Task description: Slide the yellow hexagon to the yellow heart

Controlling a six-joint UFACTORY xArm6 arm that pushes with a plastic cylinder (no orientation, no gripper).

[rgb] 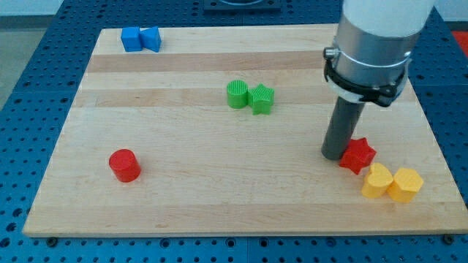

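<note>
My tip rests on the wooden board, with no claw and nothing held.

The red star touches the tip on the view's right. Just beyond, toward the bottom right, the yellow hexagon touches the yellow heart. Far left sit the green cylinder, the green star, the two blue blocks and the red cylinder.

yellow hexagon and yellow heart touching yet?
Touching. The camera view shows the yellow hexagon pressed against the yellow heart, no board visible between them.
</note>
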